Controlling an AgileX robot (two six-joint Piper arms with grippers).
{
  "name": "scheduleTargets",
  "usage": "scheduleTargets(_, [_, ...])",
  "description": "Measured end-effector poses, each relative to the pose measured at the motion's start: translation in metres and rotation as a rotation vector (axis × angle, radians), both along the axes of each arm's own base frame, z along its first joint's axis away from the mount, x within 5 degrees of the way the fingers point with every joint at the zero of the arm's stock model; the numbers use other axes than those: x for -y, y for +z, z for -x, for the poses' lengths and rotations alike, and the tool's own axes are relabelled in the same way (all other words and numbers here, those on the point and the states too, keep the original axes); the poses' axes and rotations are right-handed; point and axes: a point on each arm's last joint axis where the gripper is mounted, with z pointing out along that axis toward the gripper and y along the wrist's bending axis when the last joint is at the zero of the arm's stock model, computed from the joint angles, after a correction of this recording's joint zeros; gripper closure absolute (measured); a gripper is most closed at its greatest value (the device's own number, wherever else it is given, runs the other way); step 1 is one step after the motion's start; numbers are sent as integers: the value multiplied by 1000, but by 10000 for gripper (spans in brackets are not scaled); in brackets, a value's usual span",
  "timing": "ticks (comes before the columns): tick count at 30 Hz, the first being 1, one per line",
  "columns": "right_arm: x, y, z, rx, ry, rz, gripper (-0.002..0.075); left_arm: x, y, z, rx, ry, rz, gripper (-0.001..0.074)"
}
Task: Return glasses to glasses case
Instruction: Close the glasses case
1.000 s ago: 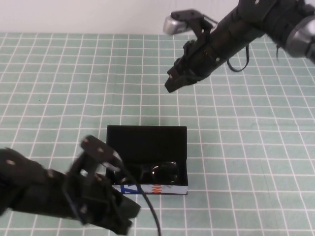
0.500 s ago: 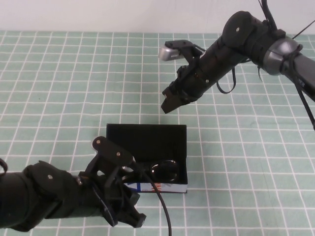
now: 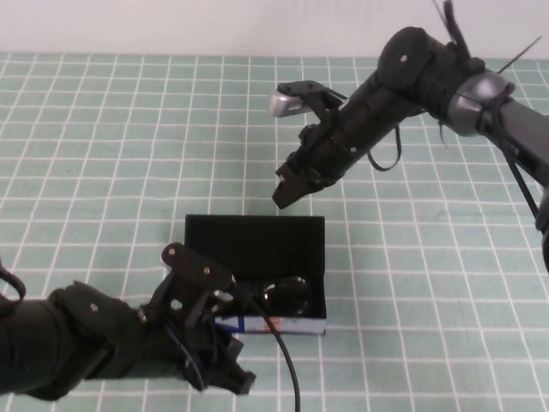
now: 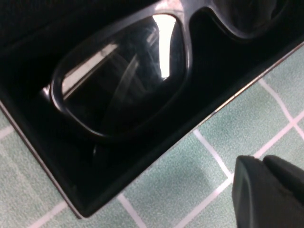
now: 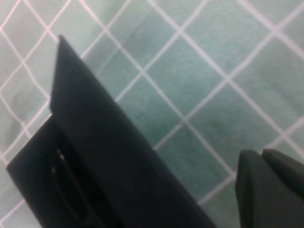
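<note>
The black glasses case (image 3: 257, 245) stands open in the middle of the mat, lid raised at its far side, white printed front edge (image 3: 292, 325) facing me. The black glasses (image 3: 283, 296) lie inside it; the left wrist view shows one lens (image 4: 123, 80) in the black interior. My left gripper (image 3: 238, 378) is shut and empty, low at the case's near left corner; its fingertips (image 4: 270, 194) hover over the mat. My right gripper (image 3: 286, 195) is shut and empty, just beyond the raised lid (image 5: 109, 137).
A green mat with a white grid (image 3: 103, 154) covers the table. A pale wall edge (image 3: 171, 26) runs along the far side. The left arm's cable (image 3: 283, 360) crosses in front of the case.
My right gripper has come down and left toward the lid's far edge. My left arm has come down, close to the case's near left corner. The glasses stay in the case.
</note>
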Motion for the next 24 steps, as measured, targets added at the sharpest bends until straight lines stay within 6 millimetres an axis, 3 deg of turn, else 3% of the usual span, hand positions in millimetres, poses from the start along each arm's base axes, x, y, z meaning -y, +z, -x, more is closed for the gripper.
scheduleTargets(12, [-18, -8, 9, -33, 11, 22, 737, 0, -1, 0, -4, 3, -1, 737])
scheduleTargets(20, [-27, 17, 27, -34, 8, -3, 737, 0, -1, 0, -1, 6, -2, 737])
scheduleTargets(24, [-21, 15, 38, -88, -12, 20, 737, -1, -1, -1, 6, 10, -7, 737])
